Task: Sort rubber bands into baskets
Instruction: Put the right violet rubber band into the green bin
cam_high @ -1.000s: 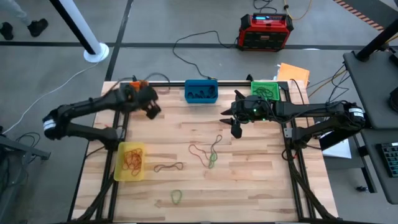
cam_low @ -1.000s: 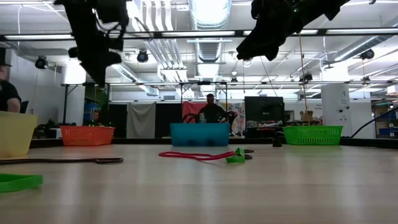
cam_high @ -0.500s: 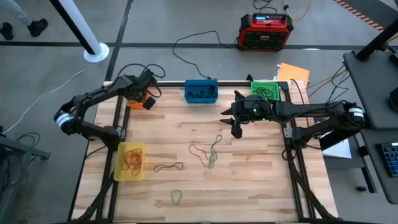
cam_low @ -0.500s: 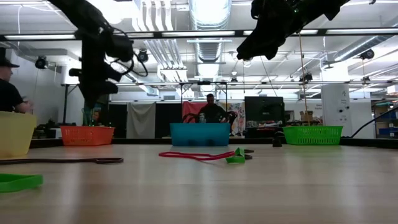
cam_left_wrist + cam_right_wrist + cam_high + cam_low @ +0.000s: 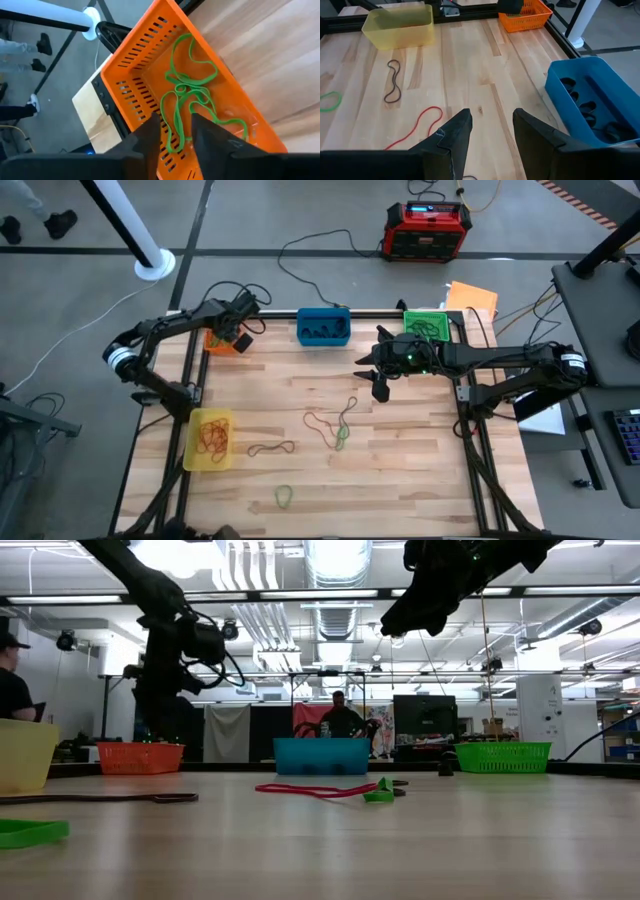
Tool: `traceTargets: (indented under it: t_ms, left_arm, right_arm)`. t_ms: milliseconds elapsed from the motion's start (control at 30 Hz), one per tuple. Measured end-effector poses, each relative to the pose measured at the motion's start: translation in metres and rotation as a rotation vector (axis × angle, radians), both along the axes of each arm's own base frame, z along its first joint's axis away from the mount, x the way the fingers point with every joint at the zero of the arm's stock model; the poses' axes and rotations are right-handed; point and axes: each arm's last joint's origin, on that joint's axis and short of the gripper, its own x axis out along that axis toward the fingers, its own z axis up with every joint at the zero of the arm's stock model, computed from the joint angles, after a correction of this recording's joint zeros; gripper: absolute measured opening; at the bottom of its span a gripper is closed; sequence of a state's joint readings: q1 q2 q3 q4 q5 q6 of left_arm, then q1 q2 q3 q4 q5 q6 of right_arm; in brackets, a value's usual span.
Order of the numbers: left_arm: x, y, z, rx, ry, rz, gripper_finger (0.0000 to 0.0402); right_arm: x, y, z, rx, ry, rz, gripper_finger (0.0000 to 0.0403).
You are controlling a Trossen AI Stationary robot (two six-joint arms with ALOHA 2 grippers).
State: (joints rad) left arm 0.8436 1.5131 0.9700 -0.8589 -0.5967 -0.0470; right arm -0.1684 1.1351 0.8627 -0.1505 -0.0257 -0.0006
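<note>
front edge: green band [image 5: 284, 497] alone on table [image 5: 420, 470], closest to front, well apart from both grippers.
mid table: dark band [image 5: 271, 449] just beside yellow basket [image 5: 211, 439]; basket holds red-brown bands [image 5: 213, 436].
centre: red band [image 5: 322, 423] w/ green band [image 5: 345, 430] lying across its right end, touching. Long axis of the pair runs roughly front-to-back w/ slight slant.
right gripper [image 5: 380, 385]: hovers over table, back-right of the centre pair. Fingers [image 5: 454, 131] parted, nothing between them. Red band shows just ahead of it in wrist view.
key relation: centre pair lies forward and a bit left of right gripper. Right arm clearly nearer; left arm is at far back-left corner. My read: next pick there suits right arm, jaws set across the long axis.
back row: orange basket [image 5: 222, 340] at back left, blue basket [image 5: 324, 326] mid-back w/ black bands [image 5: 585, 107] in it, green basket [image 5: 428, 325] at back right w/ bands inside.
left gripper [image 5: 240, 330]: over orange basket. Fingers [image 5: 151, 134] apart w/ a gap. Green bands [image 5: 192, 92] lie on basket floor below, a strand runs up toward the gap; can't tell if it's pinched or let go. Looks like a drop, not certain.
risk: green in orange bin, while the green bin also has bands; sort rule unclear from here.
beyond table: power box [image 5: 428, 230] on floor, person [image 5: 342, 718] in the room behind.
</note>
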Motion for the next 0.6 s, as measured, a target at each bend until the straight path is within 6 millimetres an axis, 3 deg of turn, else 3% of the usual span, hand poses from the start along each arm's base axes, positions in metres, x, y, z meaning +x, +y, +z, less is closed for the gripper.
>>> traceTargets:
  t_ms: [233,433,600]
  left_arm:
    - [0.011,-0.021,0.019,-0.025,-0.171,-0.099,0.0133]
    - [0.032,-0.069,0.044,-0.037,-0.437,-0.366,0.0135]
    - [0.042,-0.112,0.054,0.006,-0.552,-0.563,0.0135]
  right_arm:
    - [0.002,0.000,-0.002,0.058,0.002,-0.033,0.0141]
    - [0.014,0.002,-0.020,0.106,0.062,-0.043,0.0141]
    - [0.026,0.012,-0.040,0.100,0.139,0.002,0.0141]
